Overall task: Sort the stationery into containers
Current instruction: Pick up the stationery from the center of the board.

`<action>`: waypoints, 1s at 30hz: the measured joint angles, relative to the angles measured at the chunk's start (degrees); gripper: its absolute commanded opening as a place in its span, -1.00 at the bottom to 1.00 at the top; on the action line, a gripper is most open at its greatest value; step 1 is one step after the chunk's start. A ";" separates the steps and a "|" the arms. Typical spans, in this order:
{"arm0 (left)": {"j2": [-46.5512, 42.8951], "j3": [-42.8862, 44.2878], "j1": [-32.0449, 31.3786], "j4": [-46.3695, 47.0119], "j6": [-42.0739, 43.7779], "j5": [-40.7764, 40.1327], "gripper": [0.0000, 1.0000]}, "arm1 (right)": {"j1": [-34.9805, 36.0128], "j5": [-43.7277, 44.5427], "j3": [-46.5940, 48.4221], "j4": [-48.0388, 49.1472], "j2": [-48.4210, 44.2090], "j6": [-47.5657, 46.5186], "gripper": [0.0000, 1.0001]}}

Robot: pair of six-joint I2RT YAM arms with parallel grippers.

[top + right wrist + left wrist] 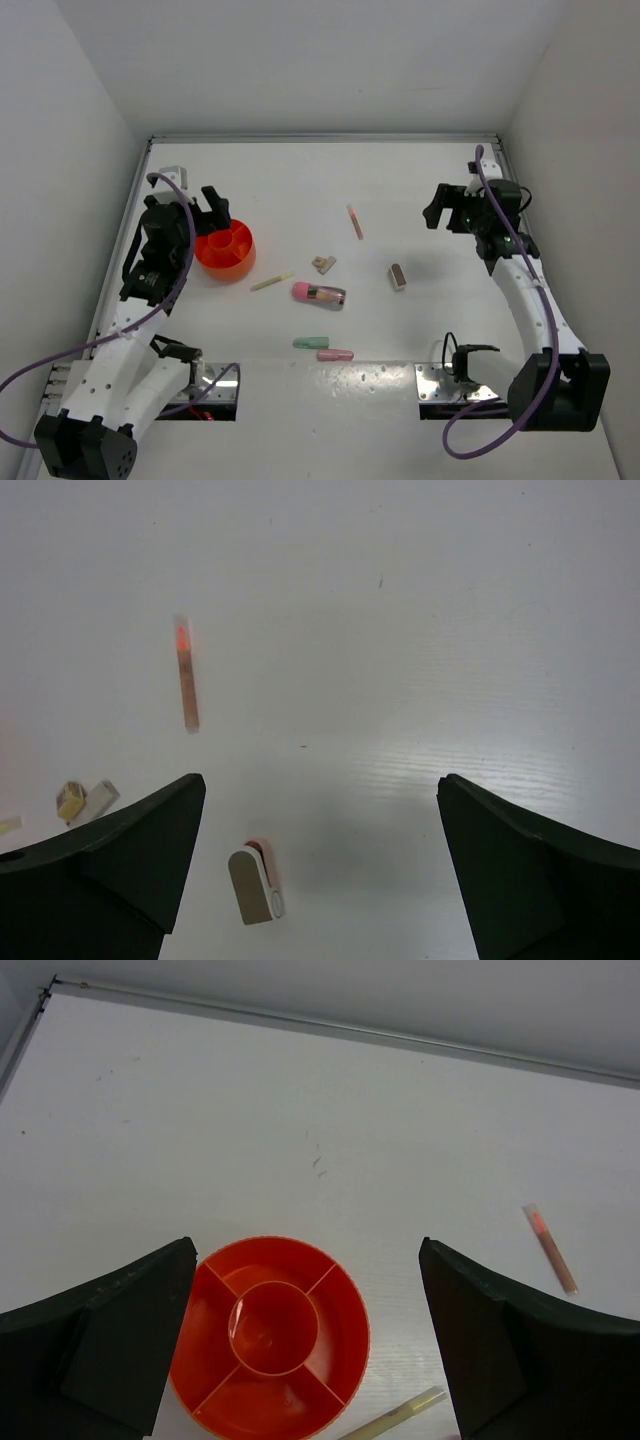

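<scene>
The round orange tub [225, 249] with inner dividers sits at the left and looks empty in the left wrist view [270, 1335]. My left gripper [212, 207] hangs open just above and behind it, holding nothing. On the table lie a thin pink stick [355, 221], a pale yellow stick [272, 282], a pink-capped tube [318, 294], a green bar [310, 343], a pink bar [335, 354], a beige block [323, 264] and a brown block [398, 277]. My right gripper [440, 207] is open and empty, raised to the right of the pink stick [187, 673] and above the brown block [256, 883].
A raised rail runs along the table's far edge [320, 138]. White walls stand close on the left and right. Two metal base plates [450, 385] with cables sit at the near edge.
</scene>
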 measured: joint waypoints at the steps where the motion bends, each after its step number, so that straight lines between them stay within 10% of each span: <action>1: 0.00 0.00 0.00 0.00 0.00 0.13 1.00 | 0.00 0.00 0.00 0.04 0.00 -0.07 1.00; 11: -1.25 0.00 0.00 0.48 0.24 2.75 0.62 | 0.50 -3.61 0.15 -5.16 1.57 -17.29 1.00; 15: -0.76 0.00 0.00 0.90 0.79 5.49 -0.89 | 0.66 -6.29 2.01 -9.97 4.31 -22.93 1.00; 16: -0.61 0.00 -0.04 0.92 0.83 6.23 -1.00 | 0.66 -8.28 2.36 -10.82 4.66 -24.13 0.68; 18: -0.20 0.00 -0.37 1.05 1.53 7.54 -1.00 | 0.74 -14.19 2.69 -12.20 4.98 -26.91 -0.99; 19: 0.00 0.00 -0.70 1.14 1.84 8.09 -1.00 | 1.07 -17.62 2.73 -12.70 5.03 -27.39 -1.00; 21: 0.22 0.00 -1.60 1.18 2.08 8.83 -0.84 | 2.14 -24.57 3.34 -14.16 5.62 -28.39 -0.96; 22: 0.26 0.00 -2.01 1.20 2.27 8.92 0.17 | 3.06 -27.85 4.26 -14.78 6.67 -28.85 -0.50; 23: 0.26 0.00 -2.40 1.20 2.78 8.61 0.63 | 4.26 -30.16 5.62 -15.47 8.04 -29.00 0.50; 24: 0.26 0.00 -2.69 1.22 2.60 8.02 0.81 | 5.90 -31.80 7.80 -16.63 10.01 -29.59 0.72; 30: -0.22 0.00 -2.99 0.79 1.64 -0.13 0.94 | 25.22 -31.01 25.20 -20.65 24.63 -34.47 1.00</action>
